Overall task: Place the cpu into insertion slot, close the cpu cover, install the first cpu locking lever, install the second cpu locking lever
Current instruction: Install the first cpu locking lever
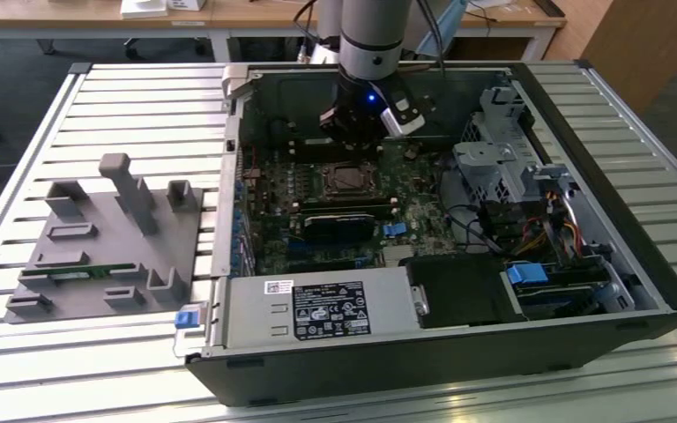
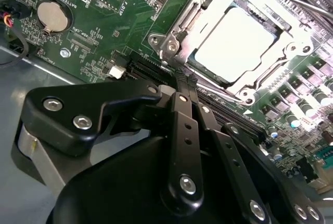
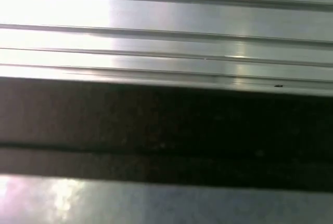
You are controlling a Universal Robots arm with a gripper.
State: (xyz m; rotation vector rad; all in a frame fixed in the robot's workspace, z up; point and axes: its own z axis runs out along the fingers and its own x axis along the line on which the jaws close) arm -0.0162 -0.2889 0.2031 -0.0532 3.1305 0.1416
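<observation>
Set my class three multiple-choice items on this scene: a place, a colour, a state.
1. The grey fixture stands: A inside the computer case; B at the exterior view's left of it; C at the exterior view's right of it.
2. The motherboard is: A red; B green; C white.
3. The cpu: A lies on the fixture; B hangs from the end effector; C sits framed by the cpu cover.
Key: B, it stands outside, leftward; B, its surface is green; C, its pale top shows through the cover's window.
</observation>
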